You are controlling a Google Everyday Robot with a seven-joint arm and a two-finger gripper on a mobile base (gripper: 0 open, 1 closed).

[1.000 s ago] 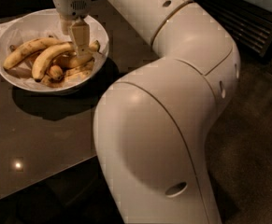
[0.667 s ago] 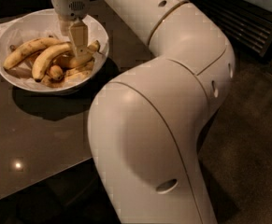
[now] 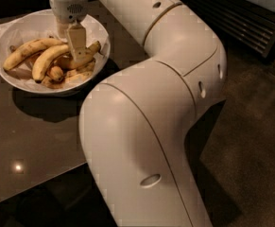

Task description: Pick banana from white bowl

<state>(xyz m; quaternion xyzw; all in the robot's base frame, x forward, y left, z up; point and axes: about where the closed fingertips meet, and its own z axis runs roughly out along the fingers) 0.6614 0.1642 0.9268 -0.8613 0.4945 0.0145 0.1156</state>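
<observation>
Yellow and strongly curved, the long clean-skinned banana [image 3: 46, 62] lies inside the large round white bowl [image 3: 12, 34], near its middle. One end is low at the front and the other rises toward the gripper. It leans on the fruits around it, and that, I think, is why it rests half on its side and not flat. Just behind it, seemingly touching along its back, lies an equally long brown-speckled banana [image 3: 27, 52], which points to the left wall of the bowl. Some short stubby bananas [image 3: 56, 73] fill the front and right part of the bowl, under and beside the long ones; how many they are I cannot tell.

The pale gripper [image 3: 79, 53] hangs straight down into the bowl at the upper end of the yellow banana, touching or almost touching the pile. It is partly open, not clenched. I judge that this vertical pose is chosen so that it can reach the fruit from above without pushing the sloping wall.

The bowl stands on a dark glossy desk [image 3: 38, 141], and the thick white robot arm [image 3: 175, 60] comes in from the right foreground, high above the desk, to reach it.
</observation>
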